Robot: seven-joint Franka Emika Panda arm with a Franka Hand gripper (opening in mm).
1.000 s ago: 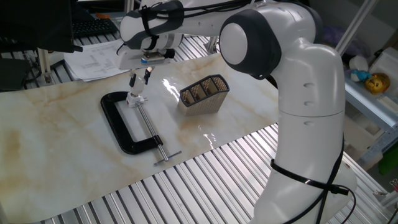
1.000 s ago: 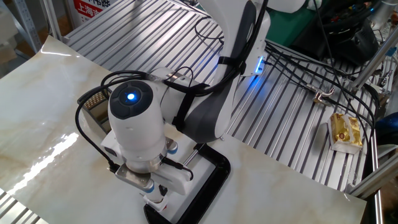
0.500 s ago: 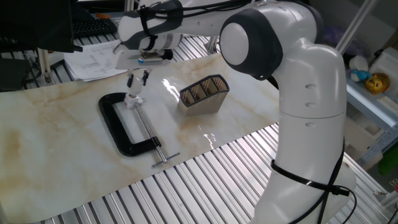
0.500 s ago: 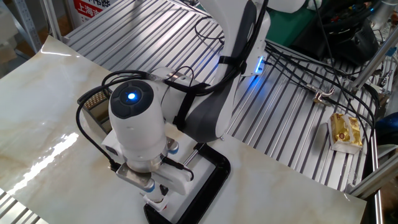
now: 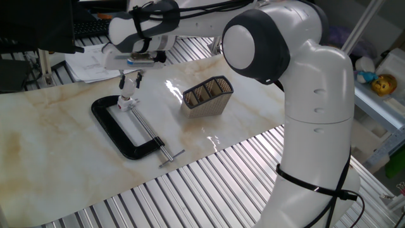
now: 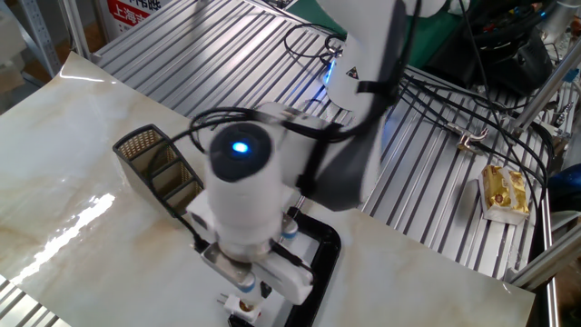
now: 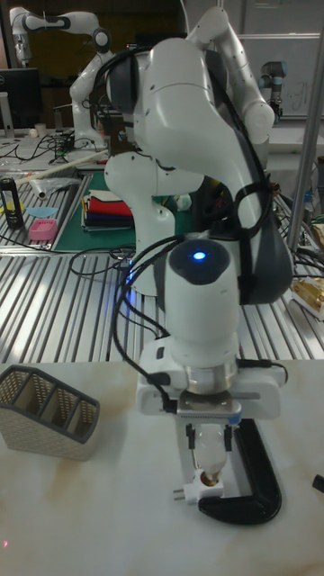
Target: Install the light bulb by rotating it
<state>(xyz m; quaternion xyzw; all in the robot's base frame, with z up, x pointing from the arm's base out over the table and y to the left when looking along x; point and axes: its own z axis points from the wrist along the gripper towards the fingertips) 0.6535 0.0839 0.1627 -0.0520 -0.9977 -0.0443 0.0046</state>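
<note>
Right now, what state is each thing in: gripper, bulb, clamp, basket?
gripper: shut on the light bulb, pointing down
light bulb: upright, held over the socket
C-clamp: lying flat on the table
mesh basket: upright, contents not visible

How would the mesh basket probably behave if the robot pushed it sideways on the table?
The mesh basket looks like perforated plastic, so it is probably light. The table top is glossy, so the basket would likely slide. Its long, low shape suggests little risk of tipping.
</note>
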